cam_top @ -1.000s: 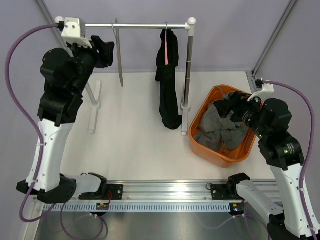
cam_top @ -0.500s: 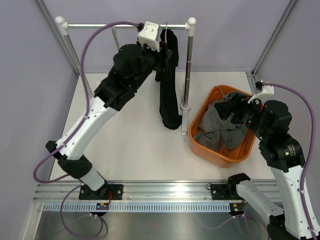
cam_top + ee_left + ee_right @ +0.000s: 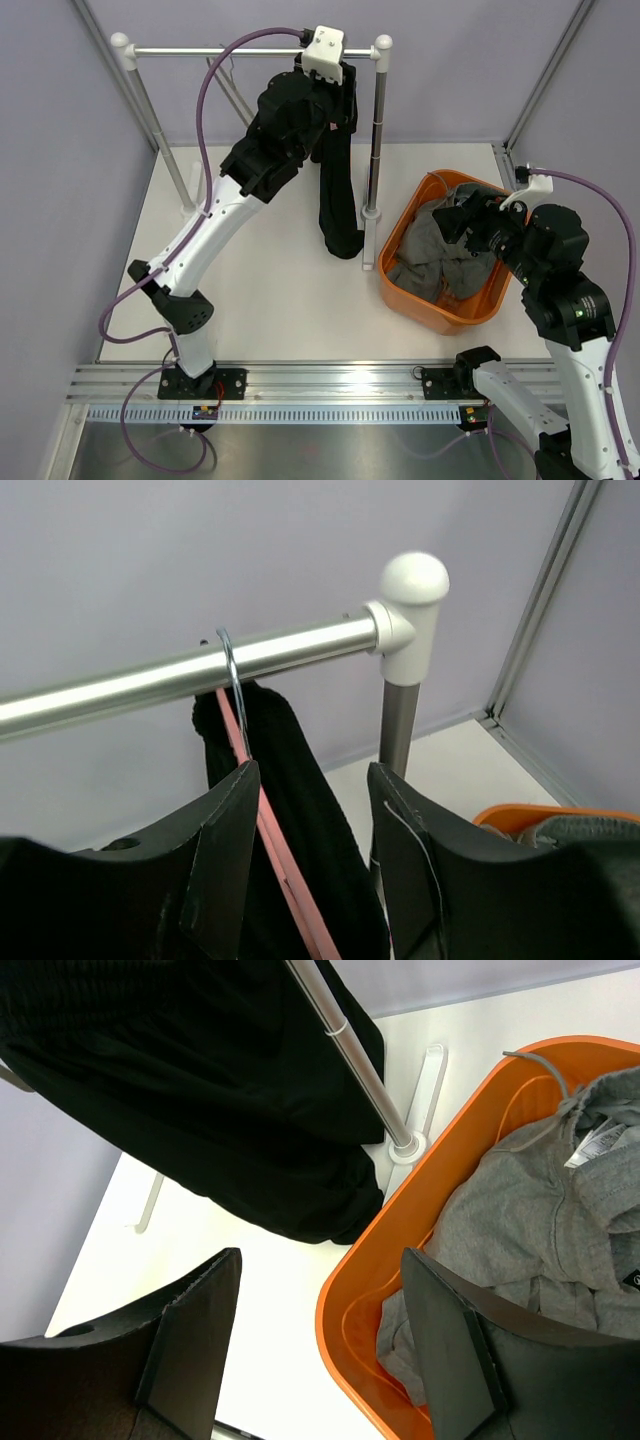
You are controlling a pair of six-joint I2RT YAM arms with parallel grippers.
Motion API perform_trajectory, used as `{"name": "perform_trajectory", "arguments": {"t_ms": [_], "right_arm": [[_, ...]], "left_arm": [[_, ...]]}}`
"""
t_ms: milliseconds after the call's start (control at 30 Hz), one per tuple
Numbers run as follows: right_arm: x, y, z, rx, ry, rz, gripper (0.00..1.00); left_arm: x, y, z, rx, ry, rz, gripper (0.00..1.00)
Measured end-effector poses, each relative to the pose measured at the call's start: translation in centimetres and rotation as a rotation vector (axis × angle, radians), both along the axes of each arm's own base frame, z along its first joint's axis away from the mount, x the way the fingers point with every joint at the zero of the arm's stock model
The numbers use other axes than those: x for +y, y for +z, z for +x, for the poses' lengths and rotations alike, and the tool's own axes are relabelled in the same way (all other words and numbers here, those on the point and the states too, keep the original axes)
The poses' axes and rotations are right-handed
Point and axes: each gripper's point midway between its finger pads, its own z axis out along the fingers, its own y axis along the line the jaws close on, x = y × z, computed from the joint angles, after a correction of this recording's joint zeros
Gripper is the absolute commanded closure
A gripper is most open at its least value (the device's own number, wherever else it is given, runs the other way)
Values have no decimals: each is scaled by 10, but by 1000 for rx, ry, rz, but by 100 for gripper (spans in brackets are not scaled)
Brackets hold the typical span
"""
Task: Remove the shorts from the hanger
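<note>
My left gripper (image 3: 310,780) is released, its two black fingers (image 3: 225,860) spread and nothing clamped between them. In the left wrist view the sloping arm of the pink plastic hanger (image 3: 264,810) runs down through the gap, close to the left-hand finger; I cannot tell whether it touches. The hanger's wire hook (image 3: 230,675) sits over the silver horizontal rail (image 3: 120,690), near the white ball cap (image 3: 412,580) on the upright post. The left arm stretches from its base in a long diagonal up to that end of the rail.

The black fabric shorts (image 3: 338,190) hang on the hanger, narrow and edge-on, their long axis straight down from the rail, the lower end near the post's foot on the white table (image 3: 260,270).

My right gripper (image 3: 320,1260) is also released, jaws wide, hovering over the rim of the orange plastic basket (image 3: 425,305), the arm bent at the elbow. A grey hooded sweatshirt (image 3: 520,1230) lies inside; its white neck label (image 3: 598,1142) is too small to read.
</note>
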Motion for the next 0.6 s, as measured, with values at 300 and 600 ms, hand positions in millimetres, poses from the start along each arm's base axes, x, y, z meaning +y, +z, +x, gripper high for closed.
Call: {"name": "perform_trajectory", "arguments": {"t_ms": [300,600], "right_arm": [[-1,1,-4,0,1,-4,26],[-2,-1,-5,4,2,-10,26]], "left_arm": [[-10,-5,15,-4,15,29,56],[5,-33,26,119,33,25,62]]}}
